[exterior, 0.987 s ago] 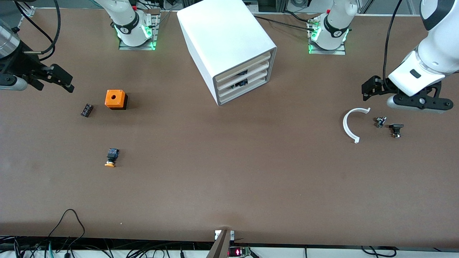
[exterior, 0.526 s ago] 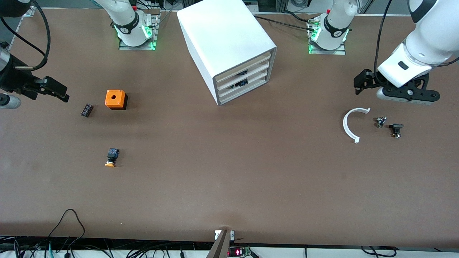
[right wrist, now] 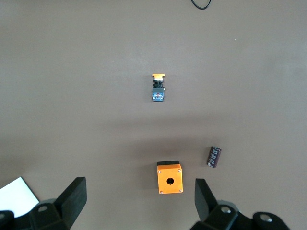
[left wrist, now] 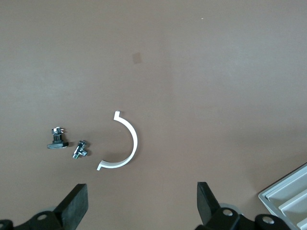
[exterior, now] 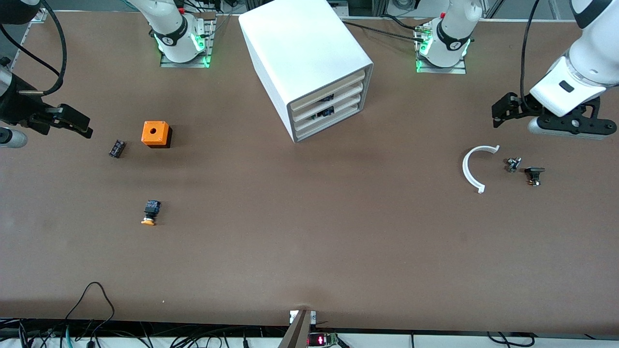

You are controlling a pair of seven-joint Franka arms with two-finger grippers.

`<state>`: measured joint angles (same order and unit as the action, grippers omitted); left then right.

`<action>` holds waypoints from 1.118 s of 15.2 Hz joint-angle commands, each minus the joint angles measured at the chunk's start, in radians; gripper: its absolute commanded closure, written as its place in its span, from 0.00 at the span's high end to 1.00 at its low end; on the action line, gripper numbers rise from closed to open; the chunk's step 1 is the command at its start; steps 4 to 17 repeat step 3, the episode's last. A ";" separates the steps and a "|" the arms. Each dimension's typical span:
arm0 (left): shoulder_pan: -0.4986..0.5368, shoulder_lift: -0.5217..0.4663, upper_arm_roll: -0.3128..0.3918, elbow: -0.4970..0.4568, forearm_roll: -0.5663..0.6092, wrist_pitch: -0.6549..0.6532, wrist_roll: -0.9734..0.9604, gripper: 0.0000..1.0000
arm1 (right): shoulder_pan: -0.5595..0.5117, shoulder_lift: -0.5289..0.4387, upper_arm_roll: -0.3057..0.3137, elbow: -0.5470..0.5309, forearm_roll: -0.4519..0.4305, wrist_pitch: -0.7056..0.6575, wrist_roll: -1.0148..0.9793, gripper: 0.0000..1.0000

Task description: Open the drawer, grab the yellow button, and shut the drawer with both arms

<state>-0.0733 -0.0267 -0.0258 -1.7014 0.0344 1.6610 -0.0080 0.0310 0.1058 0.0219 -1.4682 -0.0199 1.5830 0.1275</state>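
The button (exterior: 150, 213), black body with an orange-yellow cap, lies on the table nearer the front camera than the orange cube (exterior: 155, 133). It also shows in the right wrist view (right wrist: 158, 87). The white drawer cabinet (exterior: 309, 58) stands mid-table, and its three drawers (exterior: 329, 108) look pushed in. My right gripper (exterior: 77, 123) hovers open and empty over the table at the right arm's end, beside the cube; its own view (right wrist: 139, 199) shows the jaws wide apart. My left gripper (exterior: 500, 112) hovers open and empty (left wrist: 141, 206) over the table at the left arm's end.
A small all-black part (exterior: 116, 148) lies beside the orange cube (right wrist: 170, 177). A white curved strip (exterior: 475, 166) and two small metal parts (exterior: 513, 164) (exterior: 534, 175) lie below the left gripper. A corner of the cabinet (left wrist: 288, 191) shows in the left wrist view.
My left gripper swung toward the cabinet and has now moved back toward the left arm's end. My right gripper shifted toward its table end earlier and now holds still.
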 commanded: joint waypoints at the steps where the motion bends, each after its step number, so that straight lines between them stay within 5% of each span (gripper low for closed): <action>1: 0.013 0.001 0.010 -0.006 -0.025 -0.001 0.029 1.00 | 0.003 0.008 0.004 0.028 -0.014 -0.024 0.003 1.00; 17: 0.029 0.004 0.009 0.012 -0.024 -0.004 0.028 1.00 | 0.003 0.008 0.004 0.028 -0.014 -0.024 0.004 1.00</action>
